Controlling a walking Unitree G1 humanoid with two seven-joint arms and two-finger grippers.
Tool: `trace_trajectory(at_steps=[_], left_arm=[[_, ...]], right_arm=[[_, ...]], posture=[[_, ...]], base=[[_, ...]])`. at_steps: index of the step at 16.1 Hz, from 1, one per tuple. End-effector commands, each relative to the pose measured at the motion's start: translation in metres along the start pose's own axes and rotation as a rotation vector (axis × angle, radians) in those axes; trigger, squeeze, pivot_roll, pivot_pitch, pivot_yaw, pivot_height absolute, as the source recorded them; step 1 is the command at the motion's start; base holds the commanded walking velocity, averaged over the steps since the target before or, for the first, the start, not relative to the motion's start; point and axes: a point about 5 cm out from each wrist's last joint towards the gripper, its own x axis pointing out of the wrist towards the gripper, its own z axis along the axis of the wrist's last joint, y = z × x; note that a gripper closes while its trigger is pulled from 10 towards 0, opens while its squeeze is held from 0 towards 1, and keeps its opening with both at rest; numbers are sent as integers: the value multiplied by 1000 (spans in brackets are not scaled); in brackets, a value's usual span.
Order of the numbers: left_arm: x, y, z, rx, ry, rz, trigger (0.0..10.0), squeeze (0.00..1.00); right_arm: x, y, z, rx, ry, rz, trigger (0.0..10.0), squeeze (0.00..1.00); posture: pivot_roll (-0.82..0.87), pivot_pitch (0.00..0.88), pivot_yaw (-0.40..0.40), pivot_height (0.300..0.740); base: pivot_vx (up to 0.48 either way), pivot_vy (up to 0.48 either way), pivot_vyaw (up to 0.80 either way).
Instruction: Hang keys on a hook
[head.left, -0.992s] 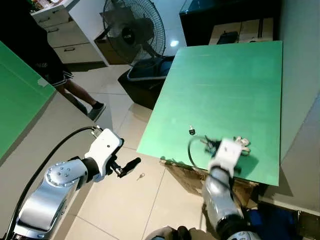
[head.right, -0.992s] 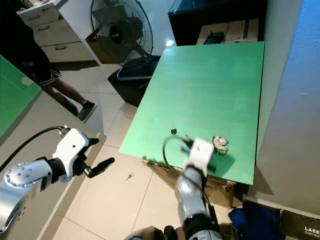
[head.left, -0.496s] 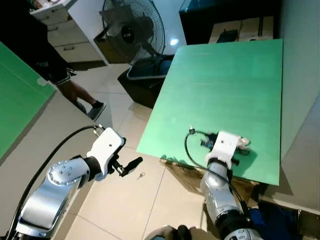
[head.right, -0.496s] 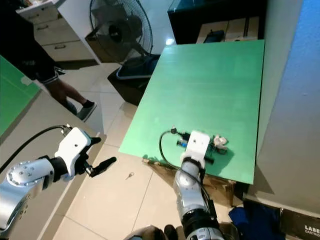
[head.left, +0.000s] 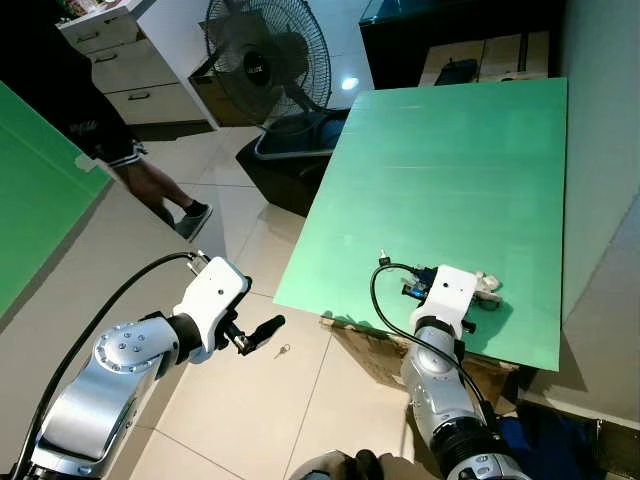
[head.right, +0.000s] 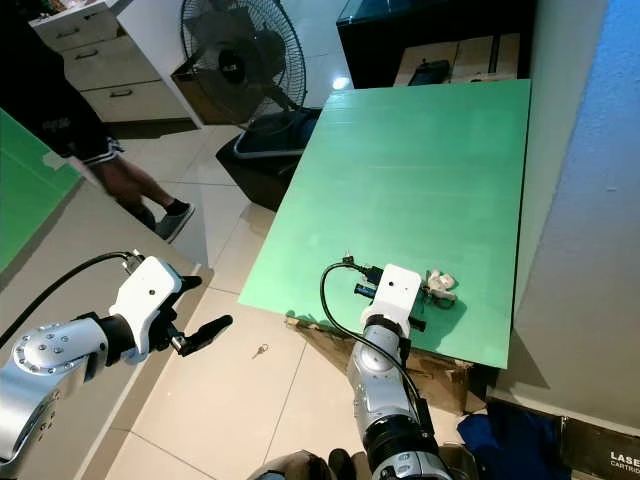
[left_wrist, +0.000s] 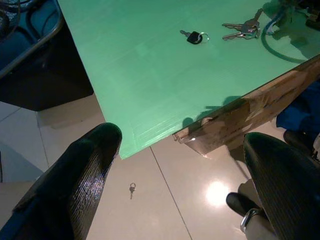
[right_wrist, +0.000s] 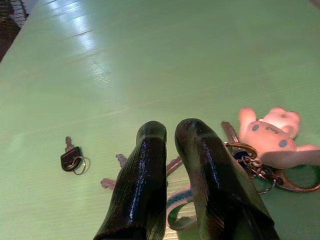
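where the green table (head.left: 450, 160) meets its near edge, the right gripper (right_wrist: 172, 165) rests low over the surface, its two black fingers (right_wrist: 142, 185) drawn close together with only a thin gap between them; whether they pinch anything cannot be told, though silver keys (right_wrist: 172, 165) and a pale blue strap (right_wrist: 177, 205) lie right under and between the tips; just beside the fingers sits the rest of the key bunch (right_wrist: 252, 165), joined by metal rings to a pink plush charm (right_wrist: 275, 137) with small dark spots; the bunch lies flat on the table near its front right corner; a single black-headed key (right_wrist: 71, 159) with its own small ring lies apart from the bunch on the same green surface, closer to the table's left edge; the left gripper (left_wrist: 185, 180) hovers off the table, out over the tiled floor (head.left: 250, 400), its fingers spread wide apart and holding nothing; on the tiles beneath it lies a small stray key (left_wrist: 131, 189); a standing fan (head.left: 262, 60) is past the table's far left corner, and a person's legs (head.left: 150, 185) in dark shorts and a dark shoe are by a white drawer cabinet (head.left: 130, 60) at the far left
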Motion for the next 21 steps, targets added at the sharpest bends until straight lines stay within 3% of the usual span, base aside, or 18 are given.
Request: trace_trajectory(at_steps=[1, 2, 3, 6, 8, 10, 12, 16, 17, 18, 21], left_arm=[[-6, 5, -9, -4, 46, 18, 10000, 0], [-6, 4, -9, -5, 46, 18, 10000, 0], [-6, 4, -9, -5, 46, 16, 10000, 0], [-6, 5, -9, -3, 48, 15, 10000, 0], [-7, 6, -9, 3, 49, 14, 10000, 0], [-7, 6, -9, 5, 51, 14, 10000, 0], [-7, 7, -9, 6, 51, 15, 10000, 0], [-8, 6, -10, 3, 51, 15, 10000, 0], [-8, 6, -10, 3, 51, 14, 10000, 0], [-8, 6, -10, 4, 52, 12, 10000, 0], [-8, 6, -10, 6, 55, 7, 10000, 0]], right_arm=[[-9, 7, -6, -23, 15, -11, 10000, 1000], [-8, -1, -9, -75, 28, -83, 10000, 1000], [-5, -13, -12, -114, 31, -161, 10000, 0], [0, -20, -13, -50, 52, -183, 10000, 0], [6, -29, -10, 101, 76, -219, 10000, 0], [9, -30, -8, 88, 64, -220, 10000, 0], [10, -31, -10, -4, 75, -220, 10000, 0], [2, -26, -22, 49, 130, -192, 10000, 0], [1, -26, -23, 71, 133, -188, 471, 0], [-1, -28, -25, 110, 138, -190, 0, 0], [-3, -28, -27, 100, 141, -196, 0, 0]], posture=[[-1, 129, 400, 740], [-3, 125, 400, 740], [-3, 123, 400, 740], [0, 120, 400, 740], [0, 119, 400, 740], [3, 114, 400, 740], [1, 111, 400, 740], [-1, 109, 400, 740], [0, 109, 400, 740], [0, 109, 400, 740], [-2, 114, 400, 740]], base=[[0, 0, 0], [0, 0, 0], [0, 0, 0], [0, 0, 0], [0, 0, 0], [0, 0, 0], [0, 0, 0], [0, 0, 0], [0, 0, 0], [0, 0, 0], [0, 0, 0]])
